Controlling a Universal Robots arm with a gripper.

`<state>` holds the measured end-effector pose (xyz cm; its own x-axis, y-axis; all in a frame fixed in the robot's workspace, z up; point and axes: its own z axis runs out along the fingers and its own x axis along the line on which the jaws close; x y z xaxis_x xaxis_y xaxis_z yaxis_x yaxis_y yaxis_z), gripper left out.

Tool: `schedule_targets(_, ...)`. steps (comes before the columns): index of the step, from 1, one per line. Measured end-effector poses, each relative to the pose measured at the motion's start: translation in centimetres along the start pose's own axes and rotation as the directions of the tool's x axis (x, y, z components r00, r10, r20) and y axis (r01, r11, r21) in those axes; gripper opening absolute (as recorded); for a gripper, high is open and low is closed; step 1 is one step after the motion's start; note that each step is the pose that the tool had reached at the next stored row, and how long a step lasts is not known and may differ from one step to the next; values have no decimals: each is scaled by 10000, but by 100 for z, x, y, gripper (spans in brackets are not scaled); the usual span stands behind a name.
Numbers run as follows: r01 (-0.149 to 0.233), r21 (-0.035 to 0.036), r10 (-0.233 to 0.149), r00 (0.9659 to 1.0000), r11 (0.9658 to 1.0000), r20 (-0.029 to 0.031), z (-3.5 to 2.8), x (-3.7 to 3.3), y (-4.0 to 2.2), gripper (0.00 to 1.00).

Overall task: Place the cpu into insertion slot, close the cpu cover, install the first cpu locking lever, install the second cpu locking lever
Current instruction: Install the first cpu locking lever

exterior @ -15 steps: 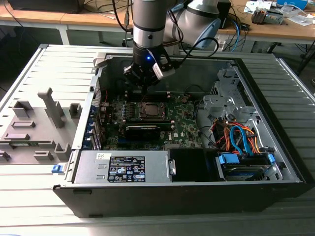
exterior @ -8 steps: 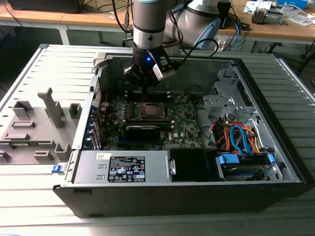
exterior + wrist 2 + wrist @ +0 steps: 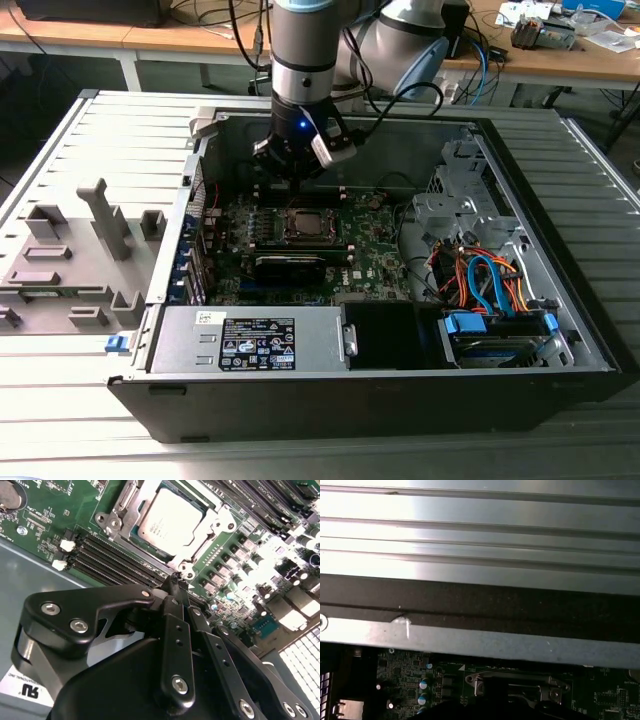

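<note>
- The gripper (image 3: 176,582) has its jaws together, holding nothing, poised just above the motherboard (image 3: 45,517).
- The cpu (image 3: 170,517), upper centre of the second wrist view, sits in its socket.
- The cpu cover (image 3: 200,542) frames the chip.
- Both lie inside the open computer case (image 3: 560,260).

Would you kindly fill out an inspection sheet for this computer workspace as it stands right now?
Surface: ribbed grey table bearing an open computer case.
Job's things: cpu seated in its socket; cpu cover lies framing it.
Clutter: grey plastic fixture at the exterior view's left.
Grippers: gripper shut, holding nothing, just beside the socket.
Cables: orange and blue cables inside the case.
Surroundings: wooden desks behind.
</note>
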<state>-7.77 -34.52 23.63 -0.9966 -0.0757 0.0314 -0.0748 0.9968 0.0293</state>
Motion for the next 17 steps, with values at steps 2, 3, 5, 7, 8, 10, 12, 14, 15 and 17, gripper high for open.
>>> schedule_targets(2, 38, 8, -38, 10000, 10000, -5, 20, -44, -4, 11)
schedule_targets(3, 55, 13, -55, 10000, 10000, -6, 30, -65, -6, 11)
schedule_targets(5, 68, 19, -68, 10000, 10000, -8, 40, -82, -7, 11)
schedule_targets(7, 79, 23, -79, 10000, 10000, -9, 50, -99, -9, 11)
schedule_targets(8, 88, 28, -88, 10000, 10000, -10, 58, -111, -10, 11)
schedule_targets(10, 98, 31, -98, 10000, 9999, -11, 67, -127, -11, 11)
schedule_targets(12, 106, 33, -106, 9999, 9999, -12, 70, -140, -13, 11)
schedule_targets(14, 113, 32, -113, 9999, 9999, -11, 74, -154, -14, 11)
schedule_targets(15, 114, 33, -114, 9999, 9999, -12, 74, -156, -14, 11)
schedule_targets(17, 118, 30, -118, 9999, 9999, -10, 80, -164, -14, 11)
